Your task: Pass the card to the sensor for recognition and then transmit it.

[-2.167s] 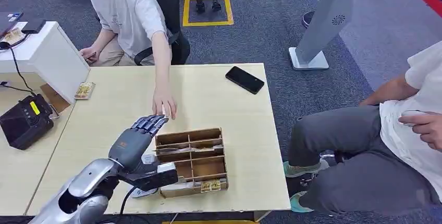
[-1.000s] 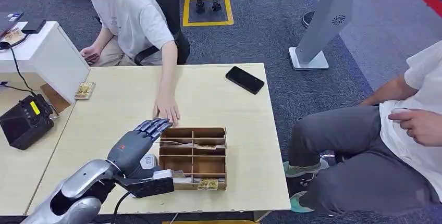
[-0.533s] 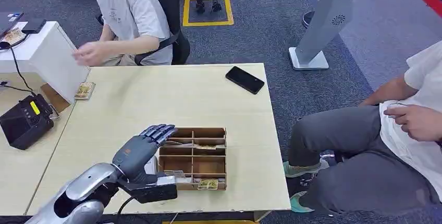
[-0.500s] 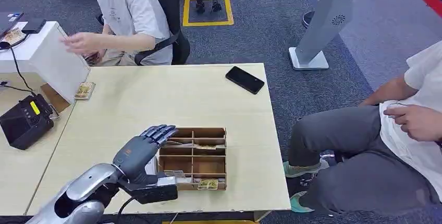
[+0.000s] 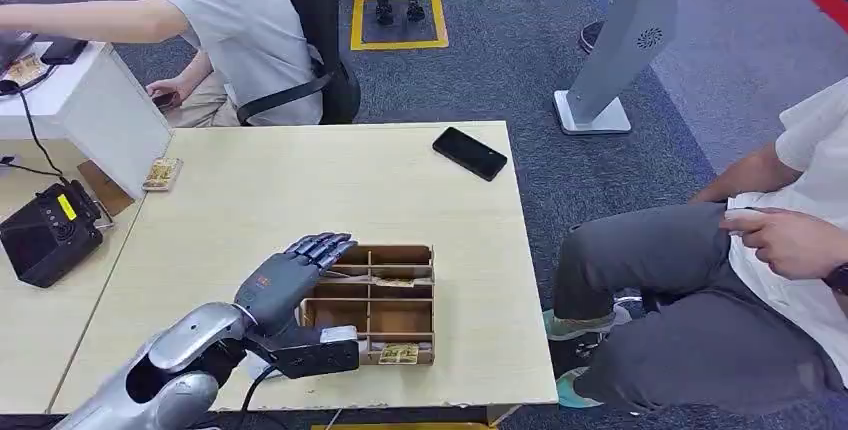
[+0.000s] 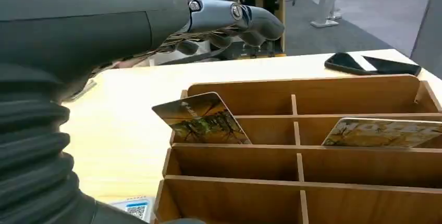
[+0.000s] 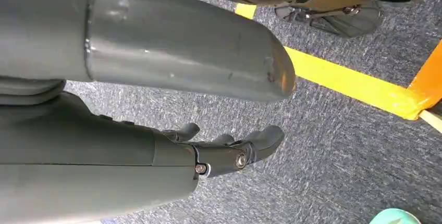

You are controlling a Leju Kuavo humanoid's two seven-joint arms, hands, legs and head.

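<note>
The left hand [image 5: 290, 275] was held over the near-left corner of the wooden tray [image 5: 420, 250], fingers [image 6: 245, 18] stretched out and slightly apart, nothing gripped; it was judged to be poised for a reach into the slots, not yet touching any card. In the left wrist view the fingers were seen above and in front of the tray, clear of its walls. The right hand [image 7: 229, 153] was hung down by the robot's side over the carpet, fingers loosely extended, holding nothing, likely kept out of the way since the pick is a one-hand job.

The target card [image 6: 200, 120] was propped tilted in a left slot of the tray, one corner raised above the divider, which was judged to leave an edge free for pinching. A second card [image 6: 385, 132] was leaned in the slot to its side, and another card [image 5: 403, 354] was laid at the tray's near edge.

The tray sat on the surface [image 5: 250, 180] close to the robot. A black box [image 5: 45, 235], possibly the sensor, was placed on the adjoining surface well apart to the left, so a carry across would be needed. A phone [image 5: 469, 153] was left at the far edge. A seated person [image 5: 240, 20] was reaching away from the tray.
</note>
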